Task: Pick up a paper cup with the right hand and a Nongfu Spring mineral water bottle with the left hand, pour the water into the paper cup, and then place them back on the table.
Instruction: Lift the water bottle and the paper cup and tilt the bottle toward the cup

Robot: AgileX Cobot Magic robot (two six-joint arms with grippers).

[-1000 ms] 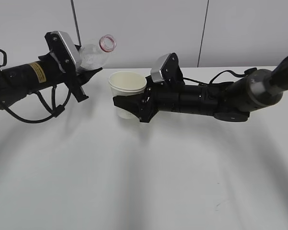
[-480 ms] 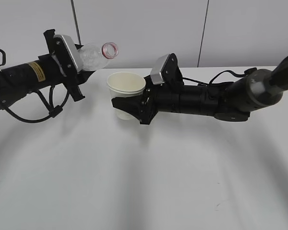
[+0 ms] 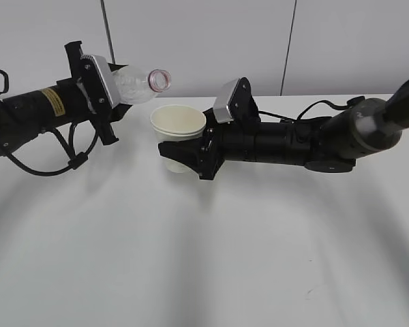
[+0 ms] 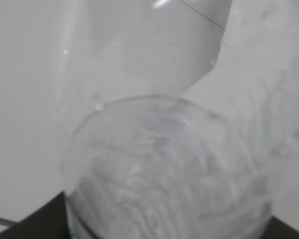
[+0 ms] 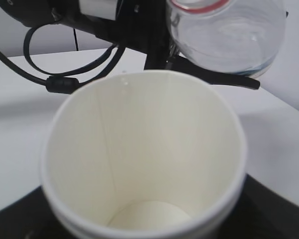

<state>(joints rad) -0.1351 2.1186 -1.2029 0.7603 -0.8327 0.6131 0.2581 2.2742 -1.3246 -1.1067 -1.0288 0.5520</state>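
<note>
My left gripper (image 3: 108,95) is shut on the Nongfu Spring mineral water bottle (image 3: 140,85), held in the air and tipped on its side. Its open red-ringed mouth (image 3: 161,79) points right, just above and left of the paper cup (image 3: 178,126). My right gripper (image 3: 184,151) is shut on the paper cup and holds it upright above the table (image 3: 204,259). The left wrist view is filled by the clear bottle (image 4: 169,169). In the right wrist view the cup (image 5: 144,149) looks dry inside, with the bottle (image 5: 229,35) over its far rim. No stream of water shows.
The right arm (image 3: 313,139) stretches low over the table from the right. The left arm (image 3: 34,112) with its yellow sticker comes in from the left, with a black cable loop (image 3: 68,153) hanging under it. A small dark scratch (image 3: 312,293) marks the front right.
The bottle has tipped further down, its mouth dropping and moving right towards the cup. The cup has barely moved.
</note>
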